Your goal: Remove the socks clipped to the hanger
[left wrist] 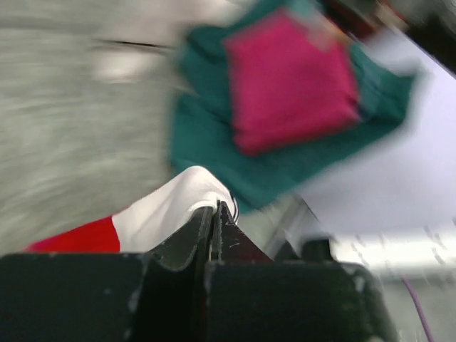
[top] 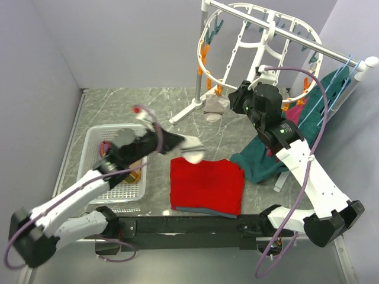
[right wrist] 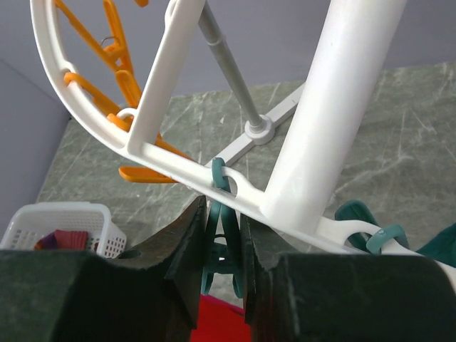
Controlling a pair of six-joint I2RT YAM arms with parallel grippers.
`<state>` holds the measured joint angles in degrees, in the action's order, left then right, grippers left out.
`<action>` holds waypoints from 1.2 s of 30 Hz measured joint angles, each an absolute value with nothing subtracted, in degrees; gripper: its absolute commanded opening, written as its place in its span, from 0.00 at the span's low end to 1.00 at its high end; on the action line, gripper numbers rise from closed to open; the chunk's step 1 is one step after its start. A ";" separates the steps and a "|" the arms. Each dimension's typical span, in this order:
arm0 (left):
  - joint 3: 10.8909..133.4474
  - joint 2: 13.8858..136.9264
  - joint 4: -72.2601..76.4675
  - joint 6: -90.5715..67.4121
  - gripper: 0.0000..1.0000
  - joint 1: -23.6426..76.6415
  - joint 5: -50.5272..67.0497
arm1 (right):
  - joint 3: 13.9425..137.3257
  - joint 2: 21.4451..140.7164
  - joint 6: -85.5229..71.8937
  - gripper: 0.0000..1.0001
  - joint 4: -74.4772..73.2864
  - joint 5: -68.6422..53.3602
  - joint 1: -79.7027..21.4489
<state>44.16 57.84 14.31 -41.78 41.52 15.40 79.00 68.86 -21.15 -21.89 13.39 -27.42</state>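
Observation:
The white oval hanger point(top: 260, 41) hangs at the back right with orange and teal pegs on it. A pale sock point(top: 213, 110) dangles from its lower rim. Just right of that sock, my right gripper point(top: 238, 98) reaches in under the rim. In the right wrist view the right gripper point(right wrist: 224, 224) is shut on a teal clip peg point(right wrist: 226, 214) that hangs from the hanger's frame point(right wrist: 178, 160). My left gripper point(top: 177, 142) is over the table's middle, shut on a whitish-grey sock point(top: 193, 151). The left gripper point(left wrist: 217, 208) pinches the sock's point(left wrist: 171, 206) edge.
A white slotted basket point(top: 95, 139) stands at the left with socks inside. A folded red cloth point(top: 207, 184) lies front centre. Teal and pink garments point(top: 260, 161) lie and hang at the right on blue hangers point(top: 331, 89). The rack's foot point(top: 189, 109) crosses the back.

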 measured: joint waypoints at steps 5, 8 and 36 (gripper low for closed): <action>40.23 43.75 -4.08 -46.96 0.01 26.74 5.45 | 76.84 68.27 -21.17 0.00 -18.92 11.92 -27.22; 39.64 37.43 -13.15 -49.58 0.01 22.98 -0.10 | 76.34 68.07 -21.17 0.00 -18.06 11.20 -27.11; 39.07 26.22 -34.33 -64.18 0.96 17.17 -29.91 | 75.77 67.26 -21.37 0.00 -17.32 9.10 -27.05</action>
